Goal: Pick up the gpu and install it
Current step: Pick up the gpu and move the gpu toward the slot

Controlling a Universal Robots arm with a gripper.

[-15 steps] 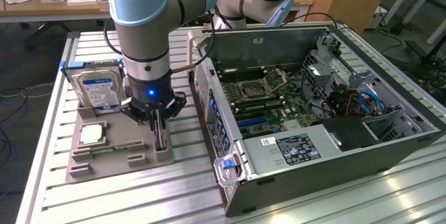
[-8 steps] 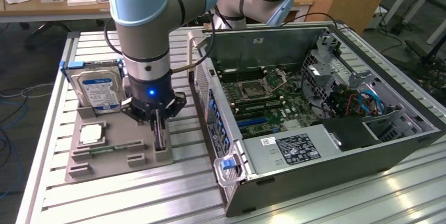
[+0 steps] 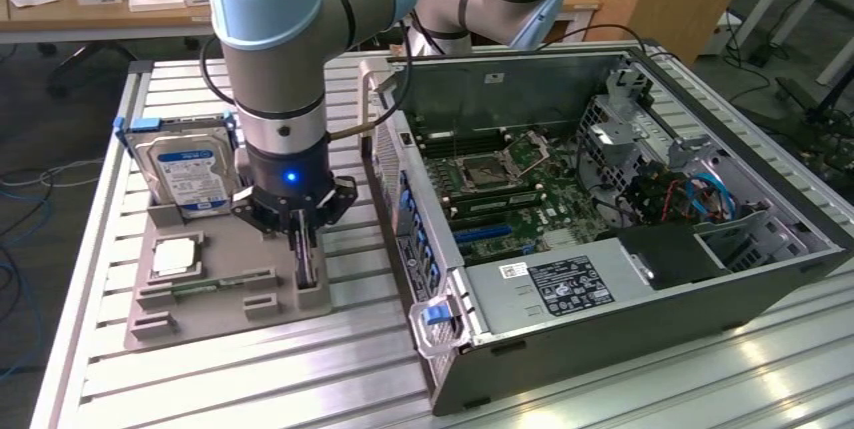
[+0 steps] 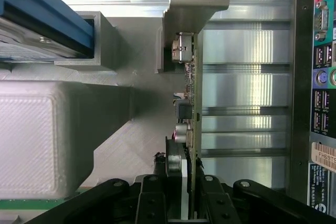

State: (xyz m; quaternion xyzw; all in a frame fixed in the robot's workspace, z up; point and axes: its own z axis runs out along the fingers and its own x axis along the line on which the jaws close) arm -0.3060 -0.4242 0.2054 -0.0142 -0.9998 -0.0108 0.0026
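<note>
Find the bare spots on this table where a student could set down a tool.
Bare table slats show below the grey tray in the exterior view, and below the computer case at its right. The strip between tray and case is narrow. The tray is crowded: hard drive, gpu, gripper.

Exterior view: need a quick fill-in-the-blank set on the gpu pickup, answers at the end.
1. The gripper sits at the top edge of the ____, which stands on edge in the gray holder.
2. The hard drive stands on the exterior view's ____ of the gripper.
3. The processor chip lies ____ in the holder.
4. The light on the arm glows ____.
Missing words: gpu, left, flat, blue.
</note>
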